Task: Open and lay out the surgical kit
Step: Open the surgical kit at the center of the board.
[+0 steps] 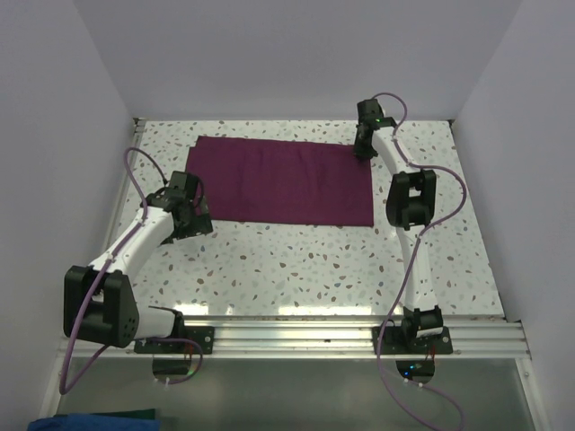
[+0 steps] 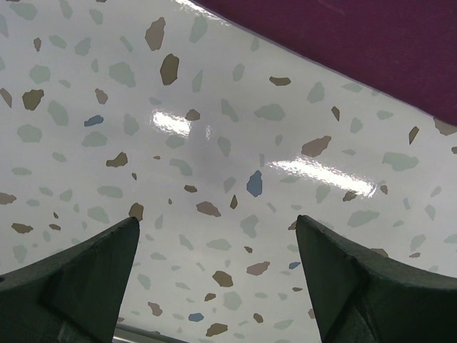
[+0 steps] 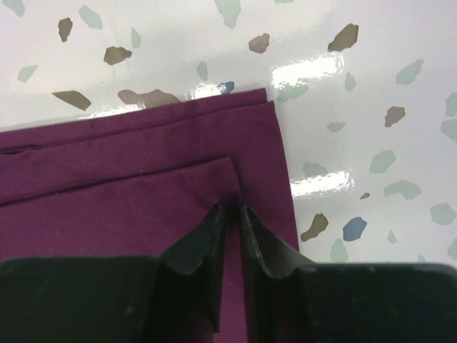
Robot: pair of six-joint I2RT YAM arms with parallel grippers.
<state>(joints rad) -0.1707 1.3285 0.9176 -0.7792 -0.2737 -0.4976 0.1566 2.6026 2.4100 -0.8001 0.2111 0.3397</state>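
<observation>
Maroon cloth wrap (image 1: 278, 180), far side of bench: soft, light, layered, likely to slide. Best hold is a corner fold. Right gripper (image 3: 231, 209) pinching upper fold's corner. Left gripper (image 2: 216, 223) spread, empty.

Cloth wrap (image 1: 280, 182): maroon fabric, matt, soft creases along the folds.
Tabletop (image 1: 296, 269): terrazzo-pattern speckle, smooth, glossy, with bright lamp glare.
Jaws of left gripper (image 2: 216, 220) and right gripper (image 3: 230, 209): black, matt, faintly grainy, look like plastic.
Base rail (image 1: 296, 334): ribbed bare metal, satin sheen.

Bright, sharp pictures; overhead glare streaks the glossy table (image 2: 314, 171).
</observation>
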